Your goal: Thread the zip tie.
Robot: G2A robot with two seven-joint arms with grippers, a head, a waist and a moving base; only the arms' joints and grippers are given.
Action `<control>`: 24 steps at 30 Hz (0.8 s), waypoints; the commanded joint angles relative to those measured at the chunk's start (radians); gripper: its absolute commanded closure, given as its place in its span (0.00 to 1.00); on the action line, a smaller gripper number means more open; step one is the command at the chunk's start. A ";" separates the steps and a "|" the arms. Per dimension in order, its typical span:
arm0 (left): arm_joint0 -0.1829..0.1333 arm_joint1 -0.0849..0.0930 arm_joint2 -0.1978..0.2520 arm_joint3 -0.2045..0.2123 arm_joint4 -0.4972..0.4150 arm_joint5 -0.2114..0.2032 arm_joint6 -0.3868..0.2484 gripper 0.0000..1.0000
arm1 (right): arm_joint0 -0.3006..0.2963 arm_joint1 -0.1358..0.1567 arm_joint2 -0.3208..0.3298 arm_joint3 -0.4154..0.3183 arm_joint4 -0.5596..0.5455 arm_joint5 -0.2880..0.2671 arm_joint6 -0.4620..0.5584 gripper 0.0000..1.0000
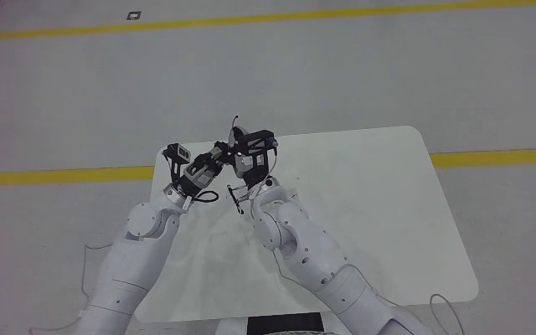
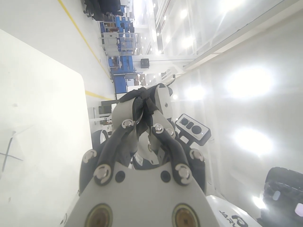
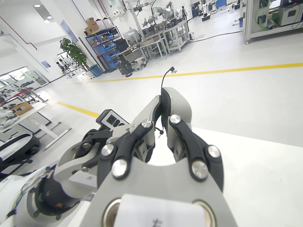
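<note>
A thin black zip tie [image 3: 163,83] stands upright in my right gripper [image 3: 162,100], which is shut on it. Its small square head [image 3: 172,68] pokes out past the fingertips, and its other end [image 3: 161,132] hangs between the fingers. From the top view the tie [image 1: 234,124] rises above the right gripper [image 1: 239,139] near the white table's [image 1: 360,209] back left corner. My left gripper [image 2: 142,94] is shut, its tips close against the right gripper's finger [image 2: 163,100]. I cannot tell whether anything is pinched between its pads. It sits just left of the right gripper [image 1: 222,157].
Both arms meet over the table's back left part, and bare tabletop [image 1: 377,234] spreads to the right and front. A pen-drawn cross [image 2: 9,153] marks the table surface. Yellow floor lines [image 1: 75,176] run past the table edge.
</note>
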 commanded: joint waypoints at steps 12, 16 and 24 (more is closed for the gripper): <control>-0.002 -0.002 -0.004 0.007 0.005 0.002 0.004 1.00 | -0.006 0.000 0.015 -0.010 -0.013 -0.012 0.000 0.53; -0.002 -0.002 -0.008 0.008 0.000 0.008 -0.001 1.00 | -0.012 0.002 0.024 -0.018 -0.021 -0.018 0.000 0.53; -0.002 -0.001 -0.013 0.015 0.008 0.012 -0.004 1.00 | -0.038 0.011 0.055 -0.063 -0.034 -0.042 0.006 0.64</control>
